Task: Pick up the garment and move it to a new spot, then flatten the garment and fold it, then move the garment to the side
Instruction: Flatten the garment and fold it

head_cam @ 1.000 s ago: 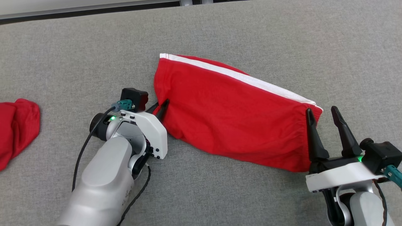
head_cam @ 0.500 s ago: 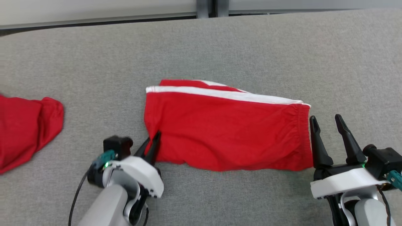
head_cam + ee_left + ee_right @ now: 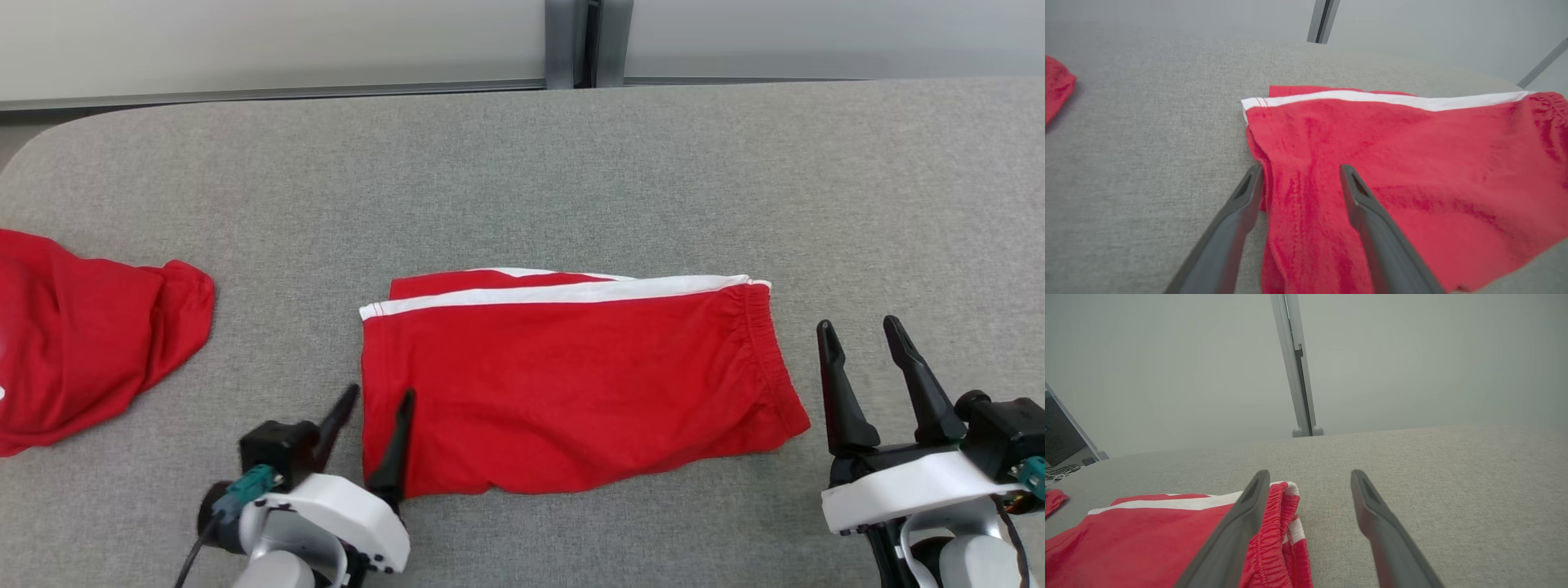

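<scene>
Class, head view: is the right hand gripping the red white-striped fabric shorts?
No, the right hand stands open beside the shorts, no cloth between its fingers.

**Setting:** robotics lab or test bay; nothing domestic about it.

**Work surface:** a broad table covered in grey woven fabric (image 3: 522,163), rounded at its far left corner.

**Behind the table:** plain pale partition panels (image 3: 245,41), joined by a grey metal upright post (image 3: 559,41) that stands at the table's far edge.

**Beyond the table's left end:** a dark flat screen in a slanted grey frame (image 3: 1057,433), with loose cables (image 3: 1061,470) lying below it.

**On the table:** red shorts with a white side stripe (image 3: 571,392) at the near middle, and a crumpled red cloth (image 3: 82,343) towards the left end.
</scene>
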{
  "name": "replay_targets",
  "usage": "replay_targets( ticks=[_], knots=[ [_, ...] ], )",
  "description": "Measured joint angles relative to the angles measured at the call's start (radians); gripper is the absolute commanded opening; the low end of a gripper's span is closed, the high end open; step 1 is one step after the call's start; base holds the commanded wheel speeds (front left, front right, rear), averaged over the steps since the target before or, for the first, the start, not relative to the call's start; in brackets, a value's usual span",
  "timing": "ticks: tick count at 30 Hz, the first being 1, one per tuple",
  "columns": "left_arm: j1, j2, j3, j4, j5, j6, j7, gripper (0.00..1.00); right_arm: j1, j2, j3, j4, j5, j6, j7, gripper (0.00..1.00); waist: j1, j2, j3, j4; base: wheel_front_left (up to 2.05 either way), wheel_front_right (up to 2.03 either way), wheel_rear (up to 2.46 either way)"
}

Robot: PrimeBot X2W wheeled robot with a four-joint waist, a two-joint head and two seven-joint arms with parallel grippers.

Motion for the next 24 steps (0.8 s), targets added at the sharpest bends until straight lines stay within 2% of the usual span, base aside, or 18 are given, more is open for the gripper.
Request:
replay_targets(
  ticks=[6,16,24],
  knots=[
    [0.001,0.042,0.047,-0.083,0.067,0.058,-0.099,1.00,0.012,-0.004,-0.011,-0.034,-0.030,0.000,0.018,1.00,0.0000,0.0001,-0.019,-0.005,0.00,0.00,0.00],
    [0.039,0.108,0.117,-0.206,0.134,0.116,-0.117,1.00,0.041,-0.008,-0.012,-0.077,-0.058,0.000,0.051,1.00,0.0000,0.0000,-0.053,-0.011,0.00,0.00,0.00],
    [0.081,0.122,0.113,-0.260,0.148,0.139,-0.105,1.00,0.056,-0.007,-0.012,-0.099,-0.063,0.000,0.070,1.00,0.0000,0.0000,-0.062,-0.006,0.00,0.00,0.00]
  ],
)
